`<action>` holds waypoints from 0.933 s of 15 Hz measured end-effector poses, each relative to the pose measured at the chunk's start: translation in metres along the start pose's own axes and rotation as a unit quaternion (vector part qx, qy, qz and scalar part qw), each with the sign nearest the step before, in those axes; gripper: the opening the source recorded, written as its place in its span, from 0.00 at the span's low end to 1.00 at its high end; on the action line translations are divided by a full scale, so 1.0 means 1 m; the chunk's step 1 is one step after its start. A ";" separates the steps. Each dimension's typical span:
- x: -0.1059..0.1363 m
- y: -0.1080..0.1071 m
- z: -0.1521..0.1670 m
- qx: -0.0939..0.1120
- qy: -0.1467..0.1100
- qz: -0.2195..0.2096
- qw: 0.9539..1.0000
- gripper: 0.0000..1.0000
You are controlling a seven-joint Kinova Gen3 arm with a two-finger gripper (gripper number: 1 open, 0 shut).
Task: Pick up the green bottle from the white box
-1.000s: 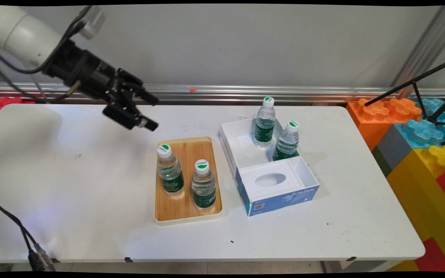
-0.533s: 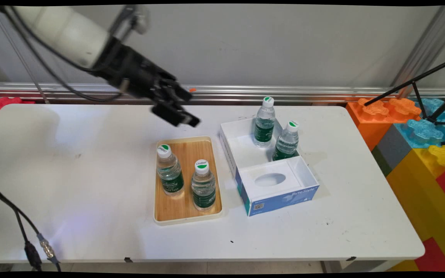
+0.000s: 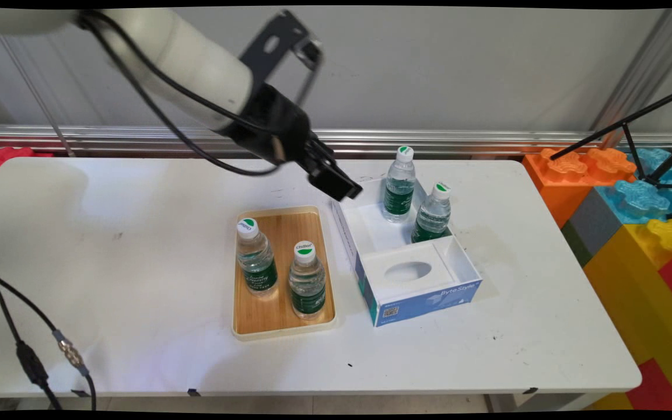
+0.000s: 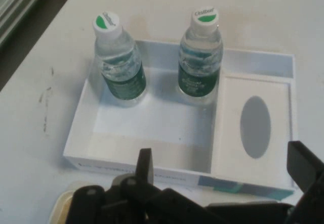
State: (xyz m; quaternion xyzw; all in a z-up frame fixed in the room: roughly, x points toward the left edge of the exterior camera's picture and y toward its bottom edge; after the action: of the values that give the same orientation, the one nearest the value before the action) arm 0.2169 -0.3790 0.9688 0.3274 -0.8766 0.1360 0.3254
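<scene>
Your black two-finger gripper point(image 3: 342, 188) is hovering empty, jaws apart, over the 9 o'clock wall of the white open box with blue sides point(image 4: 152, 120). Two clear water bottles with green labels point(image 4: 117, 62) are standing inside it at 12 o'clock. I judge that descending here risks hitting the wall or tipping a bottle. The wooden tray point(image 3: 282, 274) with two similar bottles point(image 3: 256, 256) is lying on the white desk point(image 3: 108, 262) at 7 o'clock of the gripper.

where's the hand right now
In the main view the hand hangs over the left rim of the white box, just left of its two bottles, beyond the wooden tray.
</scene>
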 end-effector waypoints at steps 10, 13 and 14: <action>0.014 0.030 0.085 0.045 -0.011 -0.030 0.998 1.00; 0.010 0.029 0.108 0.043 -0.012 -0.037 0.998 1.00; 0.008 0.029 0.118 0.041 -0.011 -0.040 0.998 1.00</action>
State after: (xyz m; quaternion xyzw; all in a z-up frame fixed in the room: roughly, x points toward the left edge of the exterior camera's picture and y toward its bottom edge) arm 0.1355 -0.4145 0.8846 0.3769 -0.8601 0.1551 0.3069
